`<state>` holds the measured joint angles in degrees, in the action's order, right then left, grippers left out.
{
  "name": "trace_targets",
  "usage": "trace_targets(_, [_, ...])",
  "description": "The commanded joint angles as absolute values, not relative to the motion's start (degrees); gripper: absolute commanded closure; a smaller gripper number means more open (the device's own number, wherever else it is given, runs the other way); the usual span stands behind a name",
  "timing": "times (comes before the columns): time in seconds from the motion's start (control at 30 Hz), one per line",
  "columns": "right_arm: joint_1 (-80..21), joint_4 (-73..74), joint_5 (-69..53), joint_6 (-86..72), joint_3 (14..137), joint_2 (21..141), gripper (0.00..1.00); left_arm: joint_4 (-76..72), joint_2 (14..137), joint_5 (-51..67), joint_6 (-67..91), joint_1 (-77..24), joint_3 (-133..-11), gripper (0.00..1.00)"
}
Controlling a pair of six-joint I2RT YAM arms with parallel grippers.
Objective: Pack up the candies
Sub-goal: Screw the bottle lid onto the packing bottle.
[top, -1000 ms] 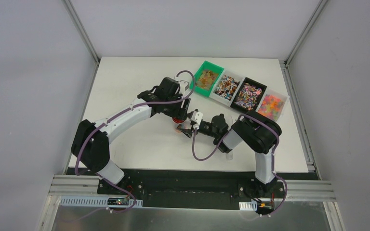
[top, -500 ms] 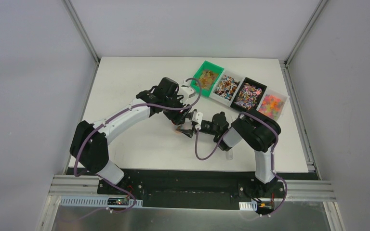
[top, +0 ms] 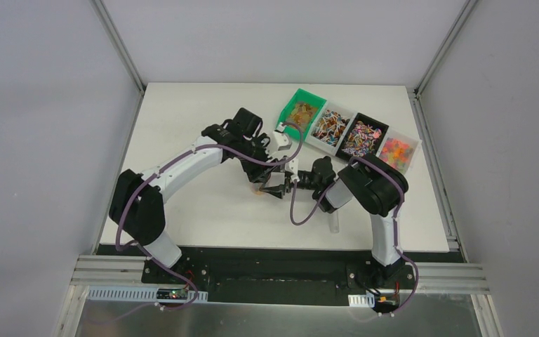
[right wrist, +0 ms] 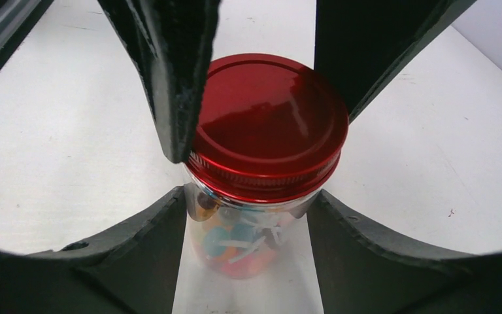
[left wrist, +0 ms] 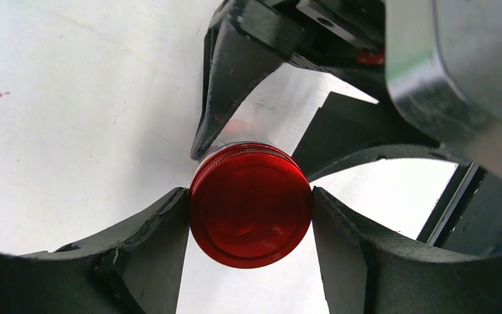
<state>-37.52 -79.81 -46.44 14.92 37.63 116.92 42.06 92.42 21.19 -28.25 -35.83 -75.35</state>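
A white worktop (top: 182,133) fills the middle of the overhead view, walled in by pale grey panels. Two white-and-black robot arms rise from its near edge. The left arm (top: 182,165) and the right arm (top: 379,189) both bend inward, and their tips meet near the centre of the worktop.

Four small open bins stand touching in a slanted row along the far right of the worktop. From left to right they are a green bin (top: 288,109), a white bin (top: 321,142), a black bin (top: 373,118) and a clear bin (top: 413,140). Each holds loose candies (top: 331,126): amber-brown in the green bin, mixed colours in the white and black ones, orange and pink in the clear one.

Where the arms meet, a small clear jar (right wrist: 251,242) stands upright on the worktop. A round red lid (left wrist: 250,204) sits on its mouth. In the overhead view the arms almost entirely hide the jar.

The left gripper (left wrist: 250,196) comes down from above and is closed on the red lid, one finger pressed against each side of its rim. The right gripper (right wrist: 250,196) comes in from the side, lower down, and is closed on the jar, its fingers against the clear wall just under the lid.

More candies show through the jar wall: tiny wrapped sweets in orange, pink, blue and white. They are packed in the lower part of the jar.
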Motion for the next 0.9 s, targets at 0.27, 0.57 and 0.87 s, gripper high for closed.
trace_targets(0.27, [-35.81, -81.56, -59.69, 5.63, 44.30, 119.46, 0.42, 46.98, 95.77, 28.57, -50.98, -34.19, -75.92, 0.60])
trace_targets(0.57, [-35.42, -81.39, -55.62, 4.26, 43.34, 117.56, 0.15, 46.50, 94.09, 28.34, -47.09, -31.34, -77.79, 0.65])
trace_targets(0.87, [-34.47, -81.39, -48.58, 4.95, 36.69, 111.75, 0.01, 43.25, 91.53, 24.15, -42.05, -30.67, -74.71, 0.73])
